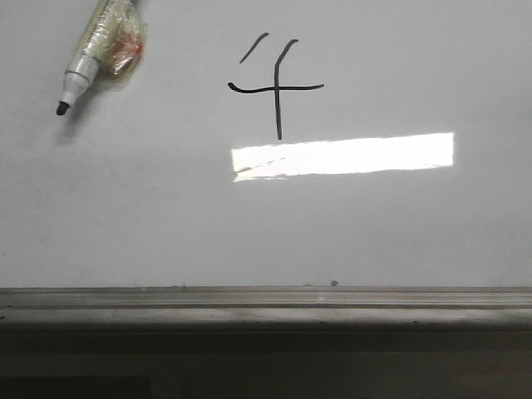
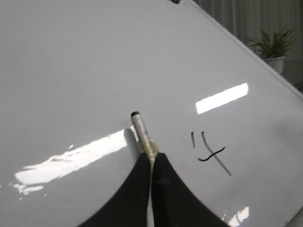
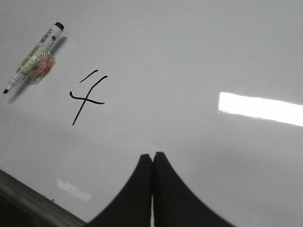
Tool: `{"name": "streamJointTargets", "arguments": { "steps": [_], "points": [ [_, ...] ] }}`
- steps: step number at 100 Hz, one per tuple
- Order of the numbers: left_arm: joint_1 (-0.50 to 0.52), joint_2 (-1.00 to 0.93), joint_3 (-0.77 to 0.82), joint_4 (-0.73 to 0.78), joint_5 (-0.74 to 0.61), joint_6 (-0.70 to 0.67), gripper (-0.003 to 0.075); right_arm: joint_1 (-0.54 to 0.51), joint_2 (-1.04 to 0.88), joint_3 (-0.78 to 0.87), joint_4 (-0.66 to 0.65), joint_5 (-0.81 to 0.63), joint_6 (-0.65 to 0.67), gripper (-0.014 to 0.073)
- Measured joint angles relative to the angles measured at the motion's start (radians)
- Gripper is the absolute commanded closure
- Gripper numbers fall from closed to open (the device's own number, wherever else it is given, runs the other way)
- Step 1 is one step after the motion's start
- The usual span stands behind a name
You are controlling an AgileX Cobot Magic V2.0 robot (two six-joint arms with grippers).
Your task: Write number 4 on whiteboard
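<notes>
The number 4 (image 1: pixel 277 86) stands in thin black strokes on the whiteboard (image 1: pixel 125 216), upper middle; it also shows in the left wrist view (image 2: pixel 211 153) and the right wrist view (image 3: pixel 86 97). A white marker (image 1: pixel 91 50) with yellowish tape round its barrel points its black tip down-left, well left of the 4. My left gripper (image 2: pixel 151 156) is shut and empty, in front of the marker (image 2: pixel 141 130). My right gripper (image 3: pixel 152 155) is shut and empty, over bare board right of the 4. The marker (image 3: pixel 33 61) shows there without the left fingers.
A bright white rectangular glare (image 1: pixel 342 155) lies just under the 4. A grey metal ledge (image 1: pixel 266 303) runs along the board's lower edge. A potted plant (image 2: pixel 272 45) stands beyond the board's far edge.
</notes>
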Motion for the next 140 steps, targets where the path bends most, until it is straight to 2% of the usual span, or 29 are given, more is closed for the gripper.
{"name": "streamJointTargets", "arguments": {
  "steps": [7,29,50,81,140],
  "points": [
    [0.067,0.006,0.029,0.092,0.0,-0.101,0.0741,-0.002,0.0,0.0,0.0,0.0,0.0,0.0659],
    [0.322,0.011,0.122,0.219,-0.011,-0.24,0.0741,-0.002,0.0,0.0,0.0,0.0,0.0,0.0659],
    [0.459,-0.042,0.22,0.298,-0.038,-0.322,0.0741,-0.002,0.0,0.0,0.0,0.0,0.0,0.0659],
    [0.559,-0.092,0.236,0.304,-0.038,-0.328,0.0741,-0.002,0.0,0.0,0.0,0.0,0.0,0.0659],
    [0.563,-0.092,0.236,0.284,-0.038,-0.33,0.0741,-0.002,0.0,0.0,0.0,0.0,0.0,0.0659]
  ]
}}
